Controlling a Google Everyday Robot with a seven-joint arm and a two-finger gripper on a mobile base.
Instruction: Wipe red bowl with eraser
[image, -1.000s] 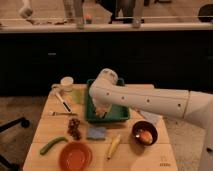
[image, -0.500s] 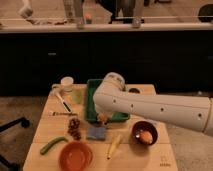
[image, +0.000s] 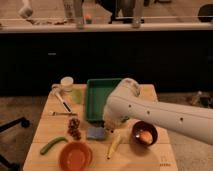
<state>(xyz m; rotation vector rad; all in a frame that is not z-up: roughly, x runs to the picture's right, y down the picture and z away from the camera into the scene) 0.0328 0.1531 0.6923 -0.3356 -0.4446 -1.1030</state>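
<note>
The red bowl (image: 76, 156) sits at the table's front left edge, wide, shallow and orange-red, with nothing inside it. The eraser does not show anywhere; it may be hidden behind my arm. My white arm (image: 160, 114) reaches in from the right and bends down at the elbow. The gripper (image: 109, 127) hangs at the green tray's front edge, right beside a blue sponge (image: 96, 133). It is up and to the right of the red bowl and apart from it.
A green tray (image: 100, 95) stands at the table's middle back. A dark brown bowl with an orange object (image: 144, 134) is at the right. A banana (image: 114, 146), grapes (image: 74, 128), a green vegetable (image: 52, 145), a white cup (image: 66, 83) and utensils (image: 62, 103) lie around.
My arm has swung forward, and the gripper end has moved from over the tray to its front edge, by the blue sponge. The table's things have not moved.
</note>
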